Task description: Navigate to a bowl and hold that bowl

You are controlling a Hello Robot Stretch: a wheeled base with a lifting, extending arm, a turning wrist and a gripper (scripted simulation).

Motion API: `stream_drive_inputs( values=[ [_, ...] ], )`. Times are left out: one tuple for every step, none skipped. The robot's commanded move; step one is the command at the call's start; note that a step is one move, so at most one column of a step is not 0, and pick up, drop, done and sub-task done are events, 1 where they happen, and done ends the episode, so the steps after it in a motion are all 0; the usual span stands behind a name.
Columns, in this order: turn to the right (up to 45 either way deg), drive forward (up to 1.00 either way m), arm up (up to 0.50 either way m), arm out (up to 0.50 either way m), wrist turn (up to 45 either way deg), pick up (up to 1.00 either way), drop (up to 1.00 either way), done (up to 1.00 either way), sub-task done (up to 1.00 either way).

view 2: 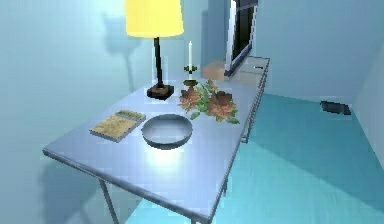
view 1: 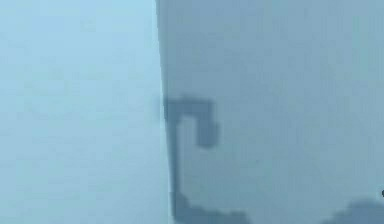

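Since the bowl (view 2: pixel 167 131) is sitting on the worktop (view 2: pixel 150 172) between book (view 2: pixel 118 124) and flowers (view 2: pixel 208 102), we are judging it reachable; the pincer's state we cannot tell.

Ahead, we face a pale wall (view 1: pixel 280 70) from very close, its upright edge just left of centre. Sideways, we look down on a nearby grey table (view 2: pixel 200 172), with floor (view 2: pixel 300 150) beyond on the right. We cannot tell any shared part.
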Motion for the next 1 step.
stream_drive_inputs(
  values=[
    [0.0,0.0,0.38,0.0,0.0,0.0,0.0,0.0,0.0]
  ],
)
